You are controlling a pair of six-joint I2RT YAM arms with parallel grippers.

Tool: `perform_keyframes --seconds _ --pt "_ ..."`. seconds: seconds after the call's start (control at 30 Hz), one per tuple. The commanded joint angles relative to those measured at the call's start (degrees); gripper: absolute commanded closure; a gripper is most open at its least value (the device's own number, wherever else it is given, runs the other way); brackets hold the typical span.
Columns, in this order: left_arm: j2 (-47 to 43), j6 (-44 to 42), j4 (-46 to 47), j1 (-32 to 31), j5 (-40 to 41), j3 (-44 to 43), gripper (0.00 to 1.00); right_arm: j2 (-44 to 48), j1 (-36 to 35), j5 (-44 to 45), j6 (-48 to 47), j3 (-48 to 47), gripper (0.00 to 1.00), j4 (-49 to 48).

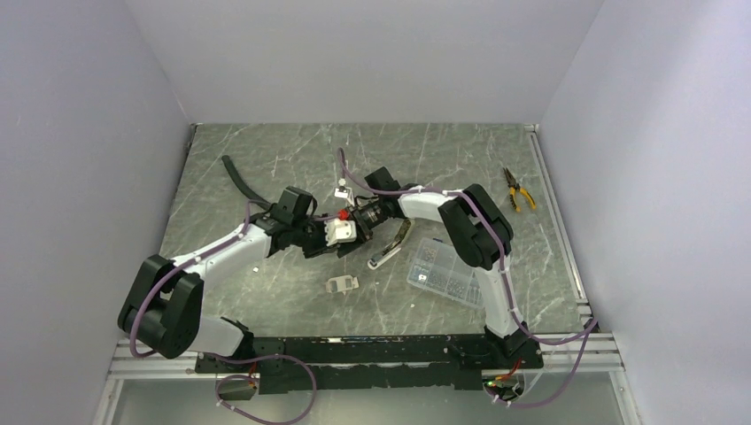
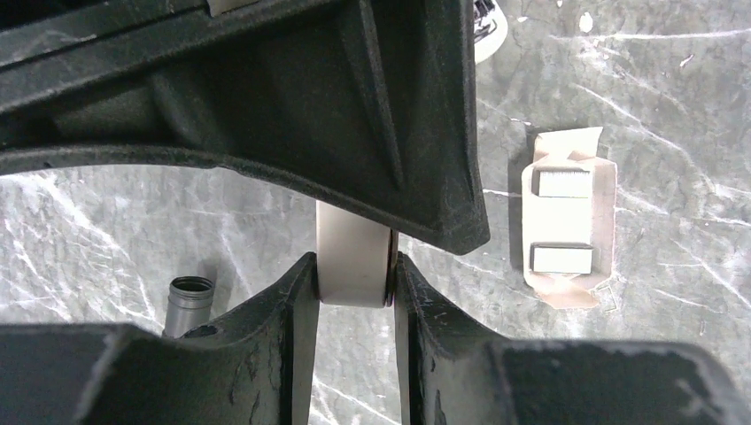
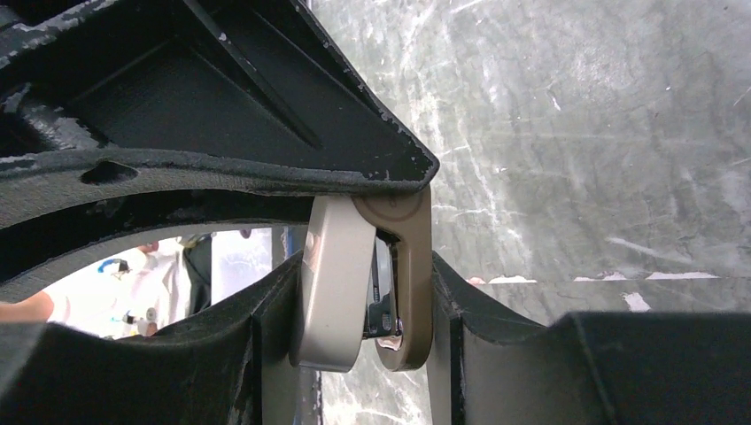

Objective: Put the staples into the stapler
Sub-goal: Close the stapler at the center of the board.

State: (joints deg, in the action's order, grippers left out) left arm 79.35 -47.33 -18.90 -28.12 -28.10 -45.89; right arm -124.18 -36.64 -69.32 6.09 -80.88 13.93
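The olive-grey stapler (image 1: 396,241) lies open on the table, with its silver channel toward the front. My right gripper (image 1: 376,221) is shut on another thing, beige and brown. In the right wrist view the gripper (image 3: 369,270) pinches a beige and a brown part of this thing (image 3: 332,283), with a dark spring piece between them. My left gripper (image 1: 347,233) meets the same thing from the left. In the left wrist view the gripper (image 2: 354,274) is shut on a pale beige end piece (image 2: 352,257), apparently part of the same thing. An opened paper staple packet (image 1: 344,284) with two staple strips (image 2: 564,183) lies on the table.
A clear compartment box (image 1: 443,270) of metal bits sits to the right of the stapler. Yellow-handled pliers (image 1: 519,190) lie at the back right. A black tube (image 1: 241,181) lies at the back left. Its open end lies on the table.
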Motion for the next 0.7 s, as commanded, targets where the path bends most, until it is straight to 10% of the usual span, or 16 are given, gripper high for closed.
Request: perform_keyframes --seconds 0.0,0.33,0.53,0.67 --pt "-2.0 -3.3 4.6 -2.1 2.5 1.9 0.97 2.0 -1.1 -4.4 4.7 2.7 1.00 -9.6" --pt "-5.9 -8.1 15.7 -6.5 12.6 9.0 0.97 6.8 -3.1 -3.1 15.9 11.6 1.00 -28.6" --pt "-10.1 -10.9 18.3 -6.9 13.1 12.1 0.97 4.2 -3.1 -0.1 3.8 0.6 1.00 -8.2" --pt "-11.5 -12.3 17.4 -6.9 13.7 12.5 0.97 2.8 -3.0 0.1 2.3 -3.5 0.82 -2.3"
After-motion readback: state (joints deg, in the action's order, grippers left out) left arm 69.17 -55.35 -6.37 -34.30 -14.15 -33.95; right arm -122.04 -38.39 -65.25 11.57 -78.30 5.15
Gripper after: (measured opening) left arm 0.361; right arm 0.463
